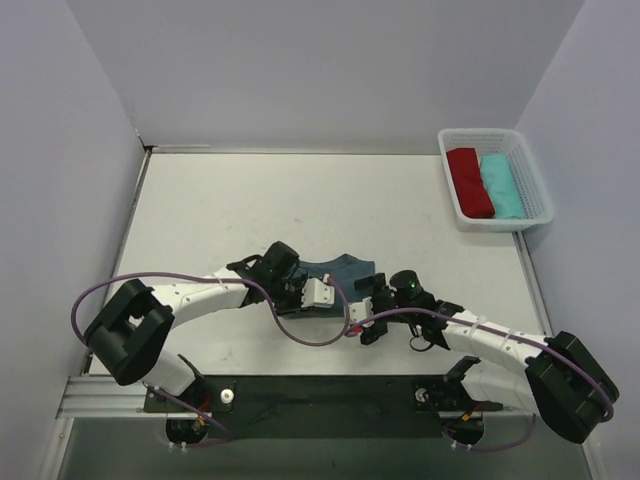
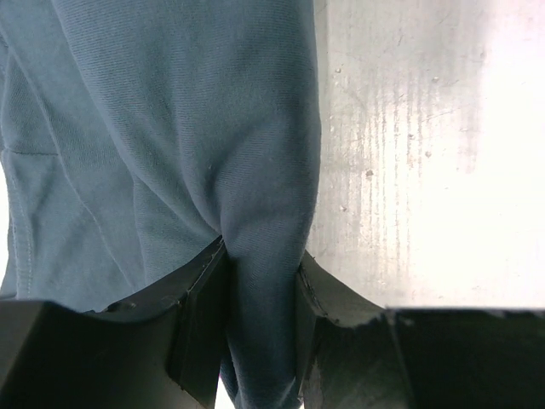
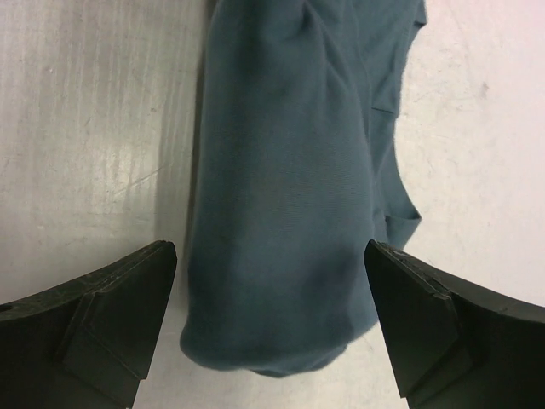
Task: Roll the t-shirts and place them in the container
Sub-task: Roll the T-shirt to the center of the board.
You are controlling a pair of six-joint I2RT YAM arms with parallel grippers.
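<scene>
- While our left gripper (image 2: 260, 264) pinches a fold of the blue t-shirt (image 2: 213, 128), the shirt lies bunched on the table (image 1: 220, 210) near the middle.
- We hold our right gripper (image 3: 271, 256) spread, a finger on either side of the shirt's rolled end.
- We see a basket (image 1: 480, 133) at the far right corner holding a red roll (image 1: 468, 180) and a teal roll (image 1: 500, 185).

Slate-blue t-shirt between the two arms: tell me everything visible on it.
The t-shirt is plain slate-blue, a soft fine-knit fabric, bunched into a loose, creased roll. It lies on the table between the arms. Stitched seams show along its edges, and no tag is visible. The left end effector is partly closed on a fold of it. The right end effector is open, its fingers on either side of the roll's rounded end.
</scene>
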